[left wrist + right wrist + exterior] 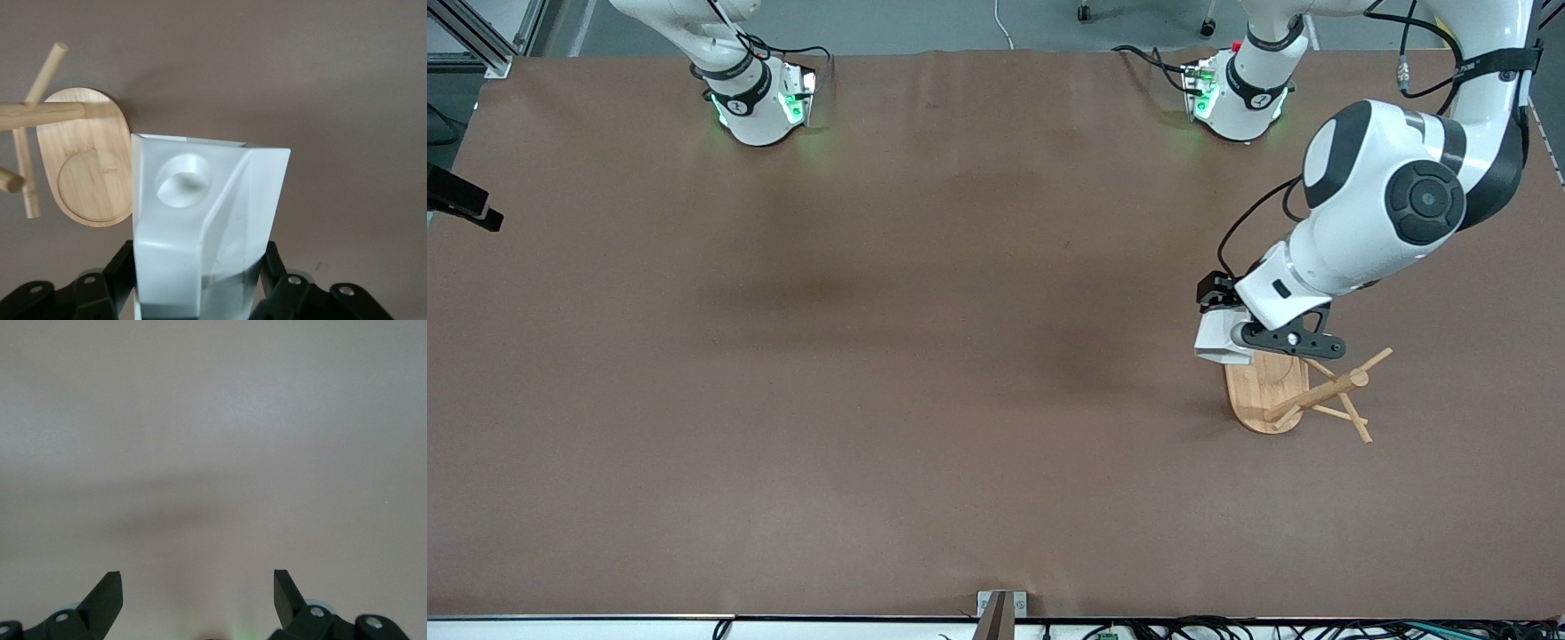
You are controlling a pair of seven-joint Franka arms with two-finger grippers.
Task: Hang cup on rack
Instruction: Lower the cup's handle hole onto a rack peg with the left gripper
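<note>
**A:** Where is the cup?

**B:** The white faceted cup (200,227) is clamped in the left gripper (1232,342), held over the bamboo rack's (1267,391) oval base.

**A:** And hanging it well?

**B:** I'd align the handle's round hole with one angled peg, then slide on. The right gripper (198,590) waits, fingers spread, empty.

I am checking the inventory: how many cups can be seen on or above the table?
1. The cup is held in the left end effector, in the air over the rack at the left arm's end of the table. No other cup is visible.
</note>
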